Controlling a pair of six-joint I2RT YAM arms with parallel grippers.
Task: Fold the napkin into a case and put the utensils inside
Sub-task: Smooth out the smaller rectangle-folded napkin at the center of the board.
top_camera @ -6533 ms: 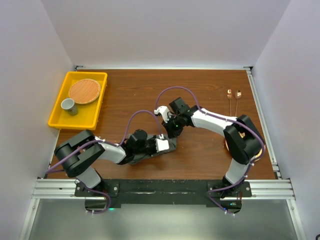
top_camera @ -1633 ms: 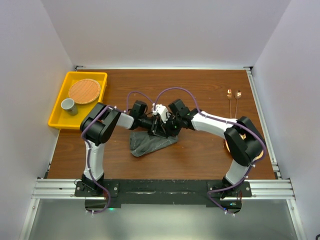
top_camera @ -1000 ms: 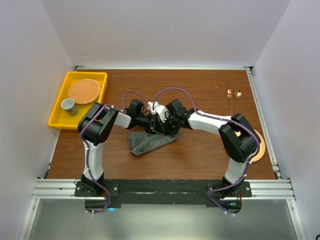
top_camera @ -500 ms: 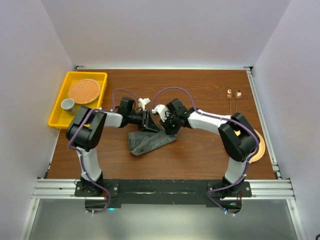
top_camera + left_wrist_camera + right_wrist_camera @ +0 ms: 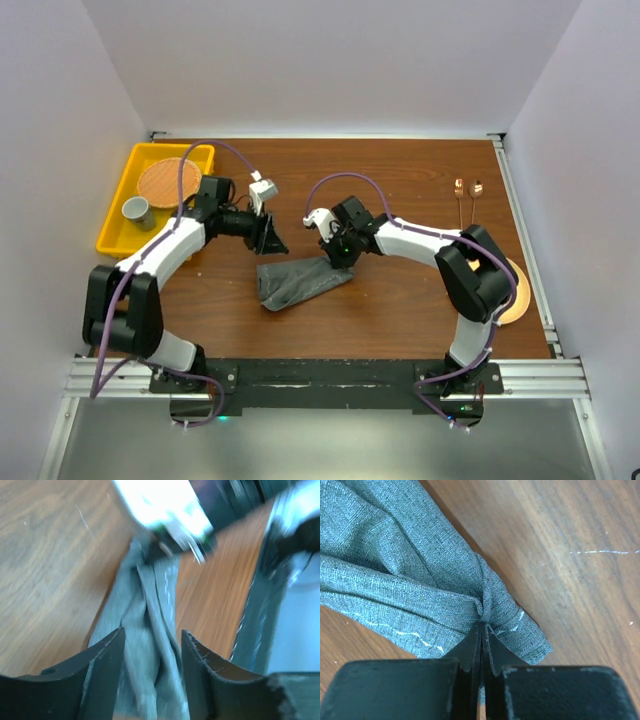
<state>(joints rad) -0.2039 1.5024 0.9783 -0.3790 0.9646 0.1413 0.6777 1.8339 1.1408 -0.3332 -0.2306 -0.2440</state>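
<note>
While its two black fingers press flat together, the right gripper [image 5: 481, 629] pinches a puckered fold at one end of the dark grey napkin [image 5: 395, 580], and the cloth gathers into creases right at the fingertips. The left gripper [image 5: 151, 635] has its fingers parted with nothing between them. Seen from its wrist, it is off the cloth, which shows blurred through the gap further on. From above, the napkin lies as a rumpled, roughly folded strip on the brown wooden table [image 5: 400, 320]. It runs from the right gripper's pinch at its far right end toward the near left. The left gripper sits just beyond the strip's far left side, apart from it. Two copper-coloured utensils [image 5: 466, 196] lie side by side near the far right edge of the table, well apart from the napkin. A round orange plate [image 5: 514, 295] shows partly from under the right arm's elbow. At the far left corner a yellow tray [image 5: 112, 235] holds a round woven mat [image 5: 168, 182] and a small grey cup [image 5: 136, 211].
</note>
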